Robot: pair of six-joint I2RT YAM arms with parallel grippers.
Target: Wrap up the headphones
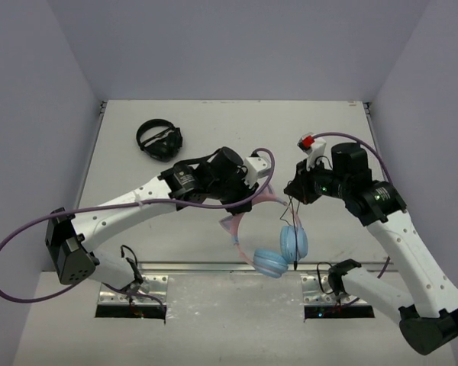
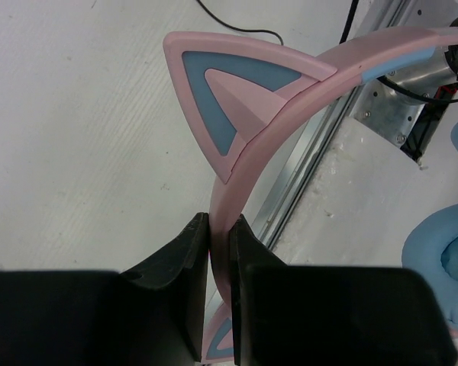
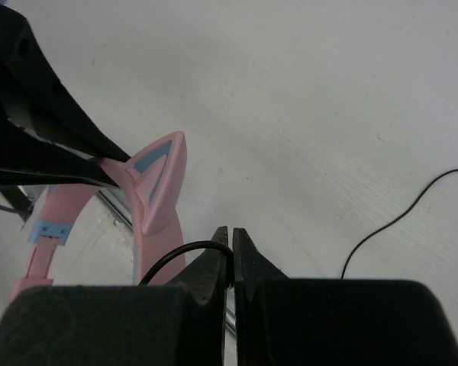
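Note:
The headphones hang lifted over the table's near edge, with the pink cat-ear headband [image 1: 237, 226] above two light blue ear cups [image 1: 293, 242]. My left gripper [image 1: 261, 191] is shut on the headband [image 2: 237, 191], just below a cat ear [image 2: 229, 99]; an ear cup [image 2: 443, 259] shows at the right. My right gripper [image 1: 292, 194] is shut on the thin black cable [image 3: 175, 255], which loops out to the left of the jaws [image 3: 230, 240]. The cable [image 1: 295, 236] hangs down past the ear cups. A cat ear [image 3: 160, 183] is just left of the right gripper.
All-black headphones [image 1: 159, 140] lie at the back left of the table. A metal rail runs along the near edge under the ear cups. More of the black cable [image 3: 389, 221] hangs in the air right of my right gripper. Grey walls enclose the table on three sides.

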